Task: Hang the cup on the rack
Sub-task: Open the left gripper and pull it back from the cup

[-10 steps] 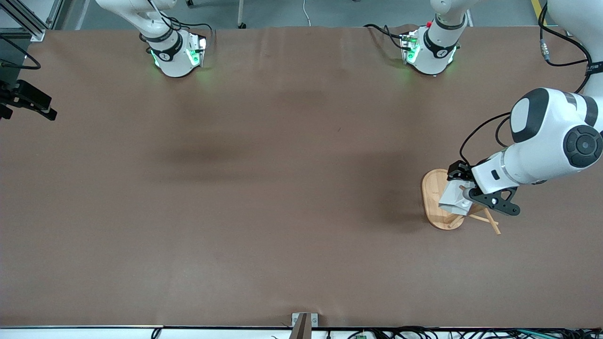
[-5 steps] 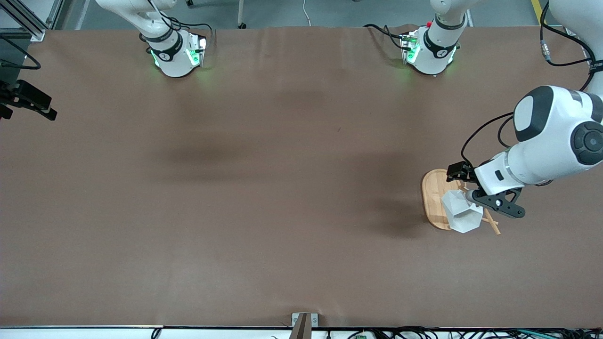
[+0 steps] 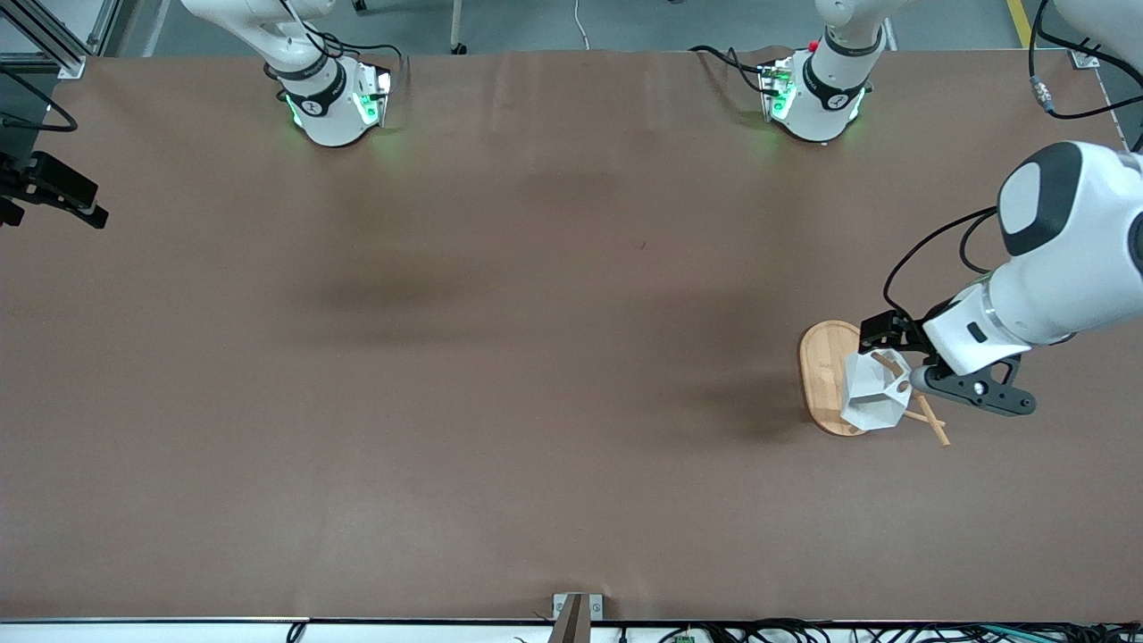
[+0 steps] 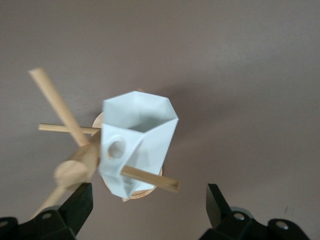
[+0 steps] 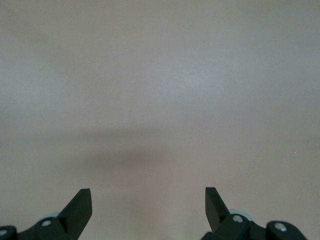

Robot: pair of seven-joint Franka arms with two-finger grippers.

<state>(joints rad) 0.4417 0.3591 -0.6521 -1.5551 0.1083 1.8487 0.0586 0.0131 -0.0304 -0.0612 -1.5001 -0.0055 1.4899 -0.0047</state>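
Note:
The white faceted cup (image 3: 868,395) hangs tilted on the bamboo rack (image 3: 823,375), near the left arm's end of the table. In the left wrist view the cup (image 4: 137,137) sits against the rack's post (image 4: 75,170), and a thin peg (image 4: 150,179) sticks out from under it. The round hole (image 4: 116,148) in its handle tab shows. My left gripper (image 3: 897,360) is open beside the cup. Its fingers (image 4: 80,205) stand wide apart, clear of the cup, with nothing between them. My right gripper (image 5: 149,200) is open over bare brown table and shows at the left edge of the front view.
My black right gripper juts over the table edge at the right arm's end. A small metal bracket (image 3: 576,607) sits at the table edge nearest the front camera. Both arm bases (image 3: 330,103) stand along the edge farthest from that camera.
The left gripper opened and let go of the cup, then drew back toward the left arm's end. The cup swung and now hangs on the rack. The right arm has not moved.

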